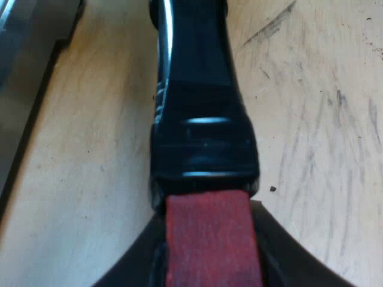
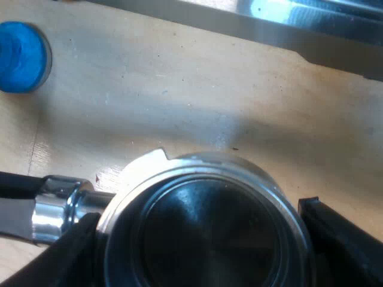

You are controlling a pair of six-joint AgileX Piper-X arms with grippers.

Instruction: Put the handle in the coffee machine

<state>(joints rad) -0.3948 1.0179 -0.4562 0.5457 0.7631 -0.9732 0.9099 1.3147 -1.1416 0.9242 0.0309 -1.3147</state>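
The holder's dark handle [image 1: 200,107] runs away from the camera over the wooden table, and its red end [image 1: 209,239] lies between the black fingers [image 1: 287,251] of my left gripper [image 1: 209,257], which is shut on it. The holder's round metal basket [image 2: 203,227] faces up with a dark inside. My right gripper [image 2: 200,239] has one black finger [image 2: 338,239] pressed against each side of the basket's rim. The chrome neck [image 2: 57,206] leads from the basket to the handle.
A blue tamper [image 2: 21,57] stands on the wooden table [image 2: 179,101] beyond the basket. The machine's metal base [image 2: 287,24] runs along the table's far side, and a grey metal edge [image 1: 24,72] lies beside the handle.
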